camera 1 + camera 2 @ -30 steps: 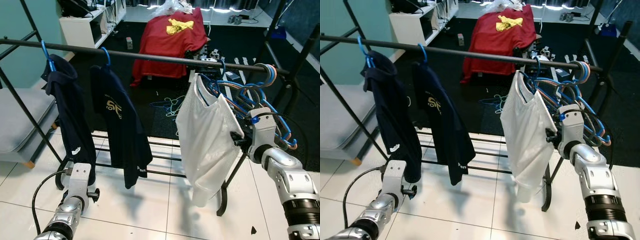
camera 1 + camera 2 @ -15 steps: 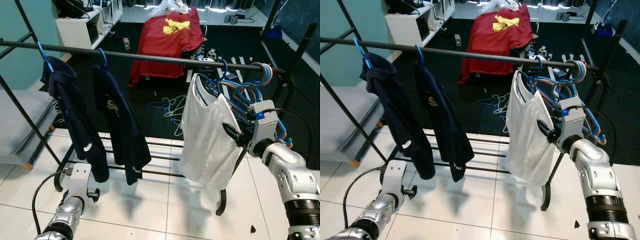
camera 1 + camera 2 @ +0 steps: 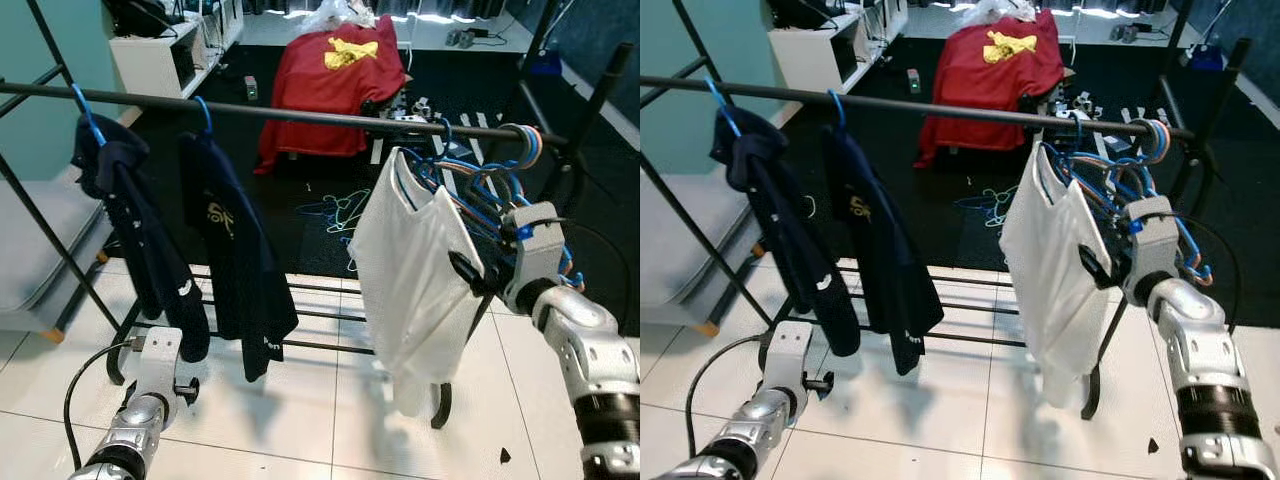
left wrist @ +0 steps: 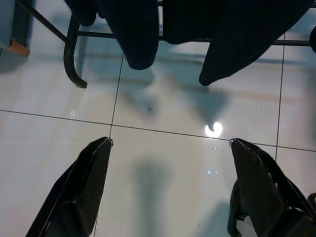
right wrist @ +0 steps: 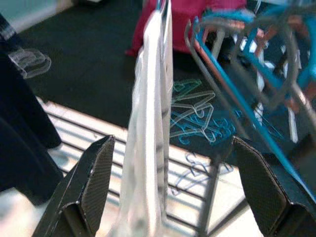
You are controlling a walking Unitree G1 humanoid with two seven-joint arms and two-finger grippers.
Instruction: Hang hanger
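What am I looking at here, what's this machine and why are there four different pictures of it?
This is a humanoid robot in a home, standing at a clothes rail. The two wide pictures come from cameras in its head, looking forward and down. The other two come from cameras on its wrists, looking along each gripper's black fingers.

On the rail hang two dark shirts, a white shirt on a blue hanger, and a bunch of bare hangers. A red shirt lies further back.

The right gripper is open beside the white shirt, holding nothing. The left gripper hangs low over the tiled floor, also open and holding nothing.
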